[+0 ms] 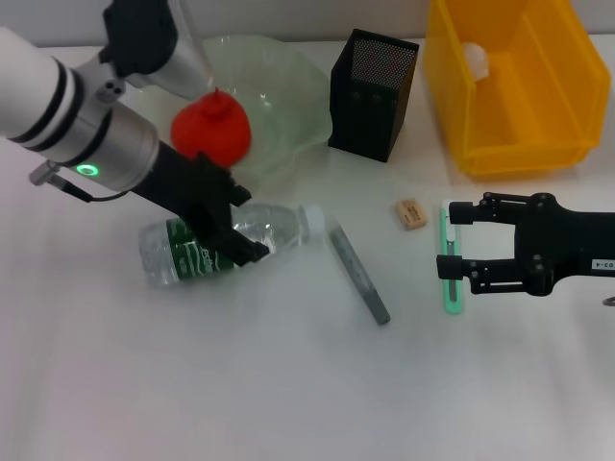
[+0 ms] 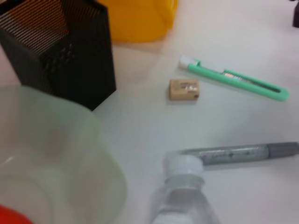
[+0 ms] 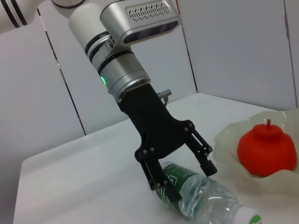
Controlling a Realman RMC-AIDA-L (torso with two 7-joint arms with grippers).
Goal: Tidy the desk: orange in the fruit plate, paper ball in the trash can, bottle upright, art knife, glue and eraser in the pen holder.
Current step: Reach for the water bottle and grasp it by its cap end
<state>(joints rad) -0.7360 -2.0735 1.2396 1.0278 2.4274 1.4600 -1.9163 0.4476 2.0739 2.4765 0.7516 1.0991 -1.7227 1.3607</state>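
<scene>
Two pincers show: the left pincer [image 1: 231,226] straddles the lying bottle [image 1: 226,240] on the bench [image 1: 288,384], fingers spread; the right pincer [image 1: 459,248] hangs spread over the knife [image 1: 449,264]. Orange [image 1: 211,128] sits in the plate [image 1: 279,86].

Grey wall panels [image 3: 233,46] — plain, dark seams [image 3: 189,56]

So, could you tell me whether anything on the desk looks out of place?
The bottle lies on its side, the open left gripper straddling it. The eraser and green knife lie loose outside the pen holder.
</scene>
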